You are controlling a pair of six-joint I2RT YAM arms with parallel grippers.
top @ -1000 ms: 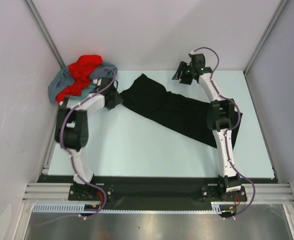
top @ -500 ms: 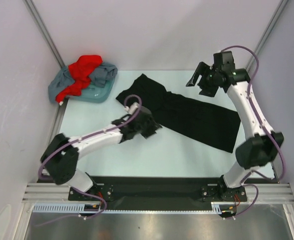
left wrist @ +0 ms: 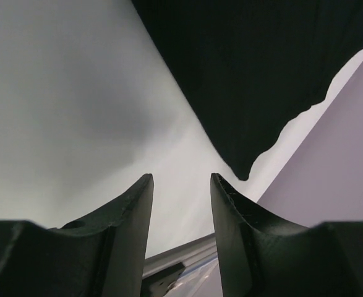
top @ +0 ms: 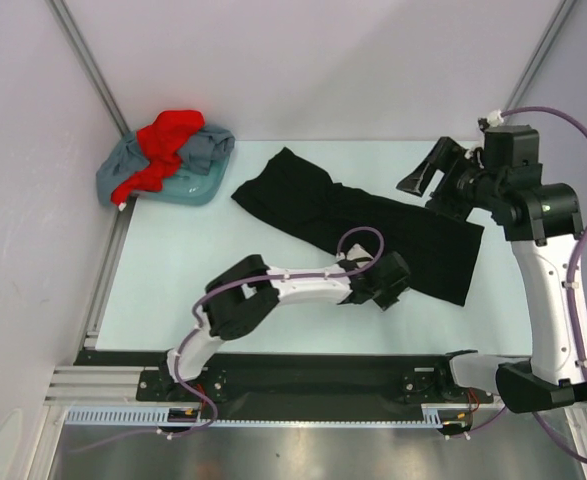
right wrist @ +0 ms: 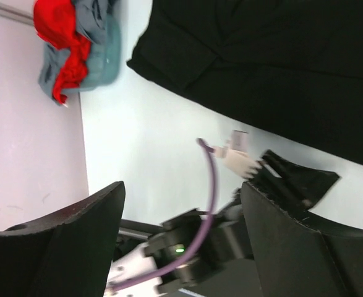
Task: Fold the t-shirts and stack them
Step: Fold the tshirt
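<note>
A black t-shirt (top: 373,225) lies spread in a slanted band across the middle of the pale table. At the far left corner a red t-shirt (top: 168,135) is heaped on a grey-blue one (top: 208,150). My left gripper (top: 401,287) sits low at the black shirt's near edge. In the left wrist view the left gripper (left wrist: 181,179) is open with only bare table between its fingers, and a corner of the black shirt (left wrist: 261,74) lies just ahead. My right gripper (top: 428,170) hangs raised over the shirt's right end. In the right wrist view it (right wrist: 181,192) stands wide open and empty, above the black shirt (right wrist: 280,68) and the left arm.
Grey-lilac walls close in the table (top: 223,240) on the left, back and right. A metal rail (top: 303,385) with both arm bases runs along the near edge. The left arm (top: 273,290) stretches low across the front of the table, its purple cable (right wrist: 212,185) looping up.
The left arm swept from the shirt pile at far left across to the black shirt's near right edge. The right arm swung right and rose, and its jaws widened.
</note>
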